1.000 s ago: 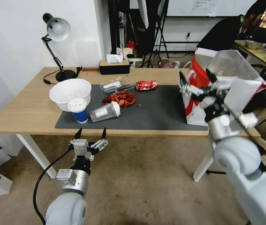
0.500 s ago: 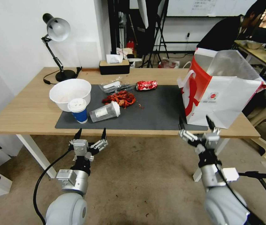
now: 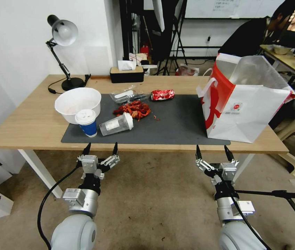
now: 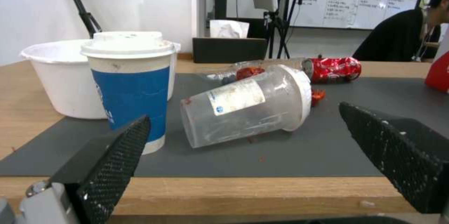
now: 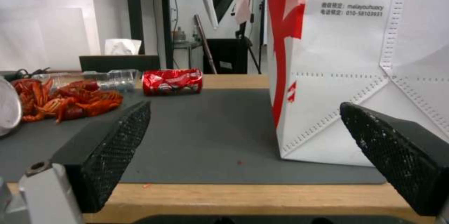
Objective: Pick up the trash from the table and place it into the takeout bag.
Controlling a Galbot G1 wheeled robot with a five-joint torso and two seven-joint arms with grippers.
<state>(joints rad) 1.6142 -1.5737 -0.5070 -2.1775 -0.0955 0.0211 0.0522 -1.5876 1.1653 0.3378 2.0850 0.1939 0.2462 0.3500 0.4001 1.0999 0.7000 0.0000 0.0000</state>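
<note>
Head view: left gripper (image 3: 100, 148) and right gripper (image 3: 212, 152) both below table (image 3: 33, 121) front edge, fingers spread wide, holding nothing. On grey mat (image 3: 175, 121): white bowl (image 3: 77, 103), blue cup (image 3: 86, 122) upright, clear cup (image 3: 117, 124) on side, crayfish shells (image 3: 133, 109), crushed can (image 3: 162, 94). Takeout bag (image 3: 244, 102) upright at mat's right end.

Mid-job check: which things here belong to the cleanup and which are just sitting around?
Job:
white bowl
blue paper cup
clear plastic cup
crayfish shells
crushed red can
clear container
takeout bag

Just lying about:
desk lamp
black tissue box
</note>
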